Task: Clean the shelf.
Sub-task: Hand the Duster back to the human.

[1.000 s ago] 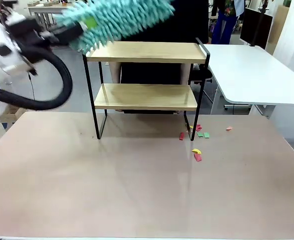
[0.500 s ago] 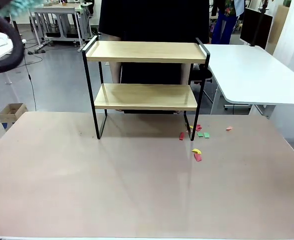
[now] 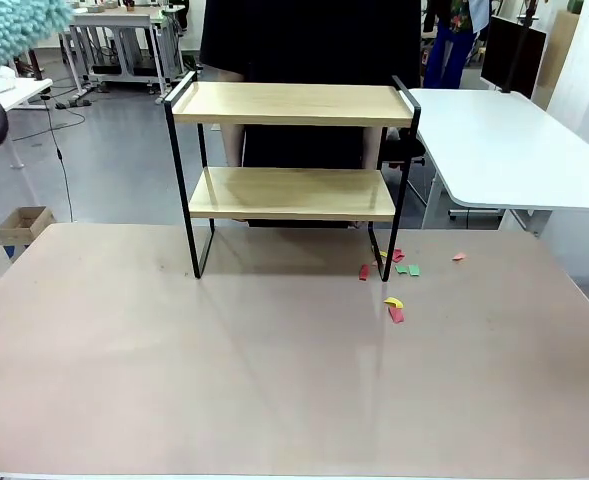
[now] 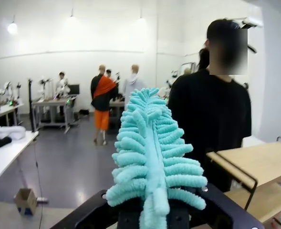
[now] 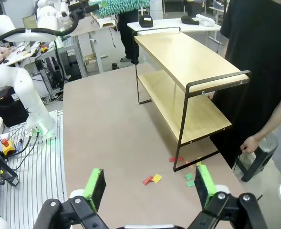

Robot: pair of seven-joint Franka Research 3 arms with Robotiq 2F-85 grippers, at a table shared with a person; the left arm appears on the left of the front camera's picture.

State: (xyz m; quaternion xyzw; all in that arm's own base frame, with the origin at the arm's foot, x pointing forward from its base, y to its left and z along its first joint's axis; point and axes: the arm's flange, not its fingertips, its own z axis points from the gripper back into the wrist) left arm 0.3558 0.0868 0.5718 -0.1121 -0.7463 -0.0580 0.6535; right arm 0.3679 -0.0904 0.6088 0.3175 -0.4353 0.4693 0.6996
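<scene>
Gripping duster (image 4: 152,162), left gripper (image 4: 154,217) sat at 10 o'clock from shelf (image 3: 292,105); right gripper (image 5: 150,185) fingers apart, empty. Risk: careless sweep could topple shelf.

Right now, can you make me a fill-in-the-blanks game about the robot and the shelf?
1. The left hand is shut on a fluffy ___ duster.
2. The shelf has ___ wooden boards.
3. The colourful scraps lie on the ___, by the shelf's leg.
4. The right hand is ___.

Missing words: turquoise; two; table; open
</scene>
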